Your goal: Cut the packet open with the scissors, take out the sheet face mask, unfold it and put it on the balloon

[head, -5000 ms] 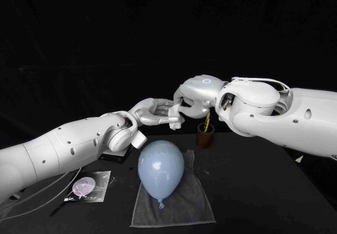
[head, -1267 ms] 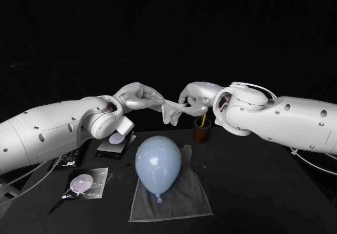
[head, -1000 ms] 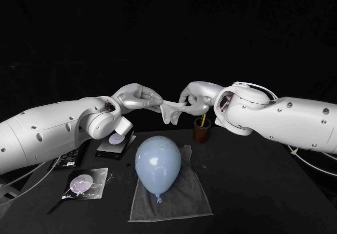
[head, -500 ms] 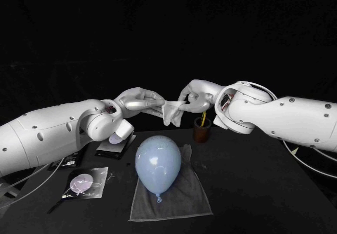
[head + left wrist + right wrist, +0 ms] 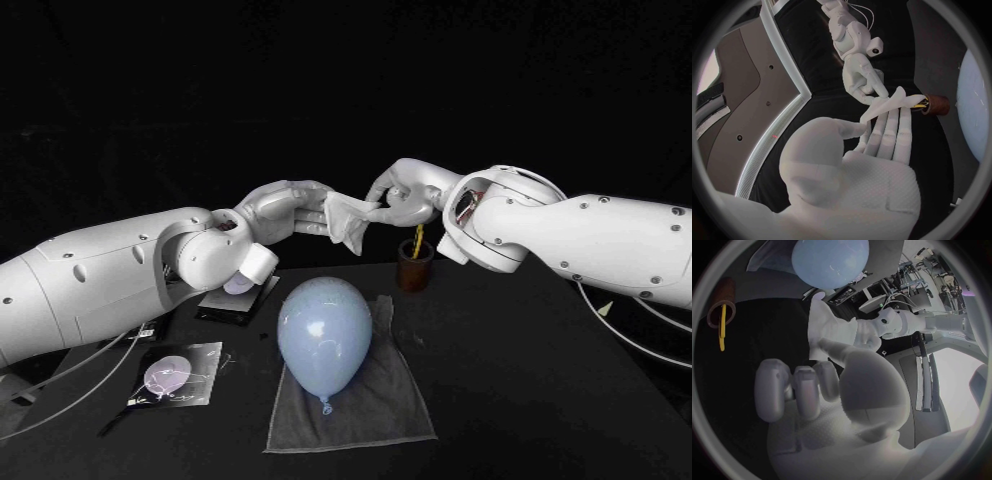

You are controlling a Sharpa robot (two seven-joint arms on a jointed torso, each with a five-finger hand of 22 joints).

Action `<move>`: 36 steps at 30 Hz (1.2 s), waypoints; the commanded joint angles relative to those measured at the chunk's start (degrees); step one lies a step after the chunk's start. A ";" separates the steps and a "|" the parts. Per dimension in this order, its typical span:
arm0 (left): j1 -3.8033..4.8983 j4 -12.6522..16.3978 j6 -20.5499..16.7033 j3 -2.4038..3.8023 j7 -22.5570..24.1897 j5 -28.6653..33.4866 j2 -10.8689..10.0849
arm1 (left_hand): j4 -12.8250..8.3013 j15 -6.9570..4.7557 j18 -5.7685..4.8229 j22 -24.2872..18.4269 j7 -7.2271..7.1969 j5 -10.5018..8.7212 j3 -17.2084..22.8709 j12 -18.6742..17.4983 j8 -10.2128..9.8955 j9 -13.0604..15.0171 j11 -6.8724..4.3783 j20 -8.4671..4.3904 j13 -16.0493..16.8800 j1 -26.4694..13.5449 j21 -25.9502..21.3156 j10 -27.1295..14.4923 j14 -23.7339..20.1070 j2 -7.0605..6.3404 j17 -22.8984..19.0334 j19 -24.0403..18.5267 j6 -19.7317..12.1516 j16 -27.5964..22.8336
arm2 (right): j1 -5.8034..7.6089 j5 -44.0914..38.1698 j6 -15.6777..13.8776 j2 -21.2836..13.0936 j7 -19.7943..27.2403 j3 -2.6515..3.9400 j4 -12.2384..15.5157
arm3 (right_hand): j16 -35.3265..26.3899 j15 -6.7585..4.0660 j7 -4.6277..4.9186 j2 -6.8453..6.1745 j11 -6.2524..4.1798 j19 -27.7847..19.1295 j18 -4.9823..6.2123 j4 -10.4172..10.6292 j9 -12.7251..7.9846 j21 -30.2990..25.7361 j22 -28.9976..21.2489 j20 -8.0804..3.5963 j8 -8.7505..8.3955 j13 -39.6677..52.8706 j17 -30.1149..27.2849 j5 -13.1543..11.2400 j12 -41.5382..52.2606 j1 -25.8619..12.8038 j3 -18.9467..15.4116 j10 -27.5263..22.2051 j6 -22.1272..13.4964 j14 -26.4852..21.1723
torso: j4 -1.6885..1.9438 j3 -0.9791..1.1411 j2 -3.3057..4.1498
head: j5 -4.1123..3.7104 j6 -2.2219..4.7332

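Note:
The white sheet face mask [image 5: 346, 218] hangs crumpled in the air above the far end of the table, and both hands hold it. My left hand [image 5: 293, 211] pinches its left side and my right hand [image 5: 402, 197] pinches its right side, the two hands close together. In the left wrist view the mask [image 5: 889, 101] lies over my left hand's fingertips [image 5: 891, 120], with the right hand [image 5: 859, 75] meeting it from beyond. The pale blue balloon [image 5: 326, 335] lies below on a grey towel [image 5: 361, 420]. The dark packet [image 5: 180, 381] lies flat at the front left.
A brown cup [image 5: 417, 272] holding the yellow-handled scissors [image 5: 721, 326] stands behind the balloon, just below my right hand. A flat black box [image 5: 238, 300] sits left of the balloon under my left arm. Cables trail off the table's left and right sides.
Over the last second the hands have drawn closer together, the left one rising and the right one sinking a little. The mask, which stretched and hung between them, still hangs between the fingers.

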 commanded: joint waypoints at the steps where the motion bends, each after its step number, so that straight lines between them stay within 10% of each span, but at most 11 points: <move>1: -0.34 -0.08 -0.38 0.08 1.10 5.84 0.03 | -0.05 -0.08 0.34 0.04 8.47 0.22 3.07 1.23 5.80 23.42 0.03 0.10 0.11 -4.04 -0.26 -0.76 0.88 -0.27 0.08 1.20 -1.96 -0.41 | 0.04 5.07 -1.28 -0.42 2.39 0.02 0.31 | -0.12 -0.39 -0.23 0.36 -0.08 2.98 -0.13 -0.20 4.81 -0.03 9.30 -0.02 0.36 3.41 13.39 0.28 -0.36 1.03 -0.14 -0.24 0.25 5.39 | -0.01 0.01 0.02 | 0.01 0.09; 10: -2.64 -0.38 -2.58 0.08 0.48 8.80 0.03 | -4.33 -0.38 0.88 0.27 8.50 0.24 3.50 2.90 5.70 21.04 0.00 -0.32 0.04 -8.47 0.92 -2.30 1.94 -2.92 0.23 5.32 -5.56 -0.93 | 0.36 8.17 -0.56 -0.09 3.41 0.17 -0.33 | -0.10 -0.47 -0.35 0.57 -0.19 3.00 -0.13 -0.38 4.98 -0.04 9.32 -0.07 0.68 3.50 13.45 0.22 -0.33 1.53 0.00 -0.16 0.71 5.40 | -0.03 0.00 -0.10 | 0.16 0.47; 17: -5.67 -1.17 -2.36 0.18 1.57 10.67 0.39 | -3.34 -0.49 0.83 -0.04 8.64 0.27 -4.77 4.83 -6.90 11.09 -0.11 -0.42 0.11 -13.39 0.26 -1.55 2.80 -8.00 0.42 6.64 -13.36 -1.35 | 2.06 8.39 7.24 2.56 0.86 0.29 -3.59 | -0.13 -0.49 -0.38 0.57 -0.22 2.98 -0.12 -0.45 5.04 -0.11 9.29 -0.09 0.78 3.51 13.40 0.42 -0.36 1.66 -0.01 -0.15 0.84 5.39 | 0.06 -0.09 -0.02 | 0.22 0.99; 23: -7.37 -2.24 -1.34 0.24 3.08 12.21 1.12 | -0.72 -0.41 0.77 -0.08 8.65 0.24 -11.58 5.58 -11.75 5.35 -0.17 -0.31 -0.11 -15.12 -0.68 -0.85 2.81 -8.81 0.42 6.17 -14.12 -2.07 | 3.44 10.63 14.94 5.45 -0.36 0.48 -7.05 | -0.13 -0.51 -0.41 0.60 -0.25 2.96 -0.10 -0.51 5.07 -0.19 9.25 -0.11 0.84 3.51 13.41 0.29 -0.37 1.78 0.03 -0.15 0.91 5.39 | 0.15 -0.13 -0.05 | 0.30 1.86; 30: -8.45 -4.00 -1.46 0.31 5.87 14.59 2.35 | 6.51 0.08 0.02 -0.19 8.38 0.31 -25.24 5.40 -14.33 -0.55 -0.16 -0.01 -0.20 -18.32 -1.11 -1.19 0.93 -11.86 0.17 1.38 -11.87 -4.02 | 4.17 14.94 25.38 7.65 0.83 0.66 -9.79 | -0.13 -0.53 -0.41 0.67 -0.26 2.89 -0.05 -0.55 5.08 -0.39 9.14 -0.12 0.85 3.34 13.41 0.26 -0.55 1.88 0.10 -0.25 0.91 5.39 | 0.09 -0.16 -0.09 | 0.50 3.08; 36: -8.87 -5.85 -3.15 0.40 8.26 17.71 3.52 | 6.83 1.79 -3.26 -0.91 8.27 0.23 -34.08 2.79 -16.58 -5.52 1.33 0.11 -0.31 -24.07 -1.79 -5.15 -8.22 -8.89 -1.24 -15.49 -10.21 -7.67 | 4.33 16.05 29.51 8.04 1.41 0.83 -9.73 | -0.12 -0.53 -0.41 0.70 -0.26 2.88 -0.04 -0.58 5.08 -0.42 9.12 -0.13 0.84 3.32 13.43 0.26 -0.58 1.92 0.13 -0.26 0.88 5.40 | 0.01 -0.06 -0.07 | 1.46 3.52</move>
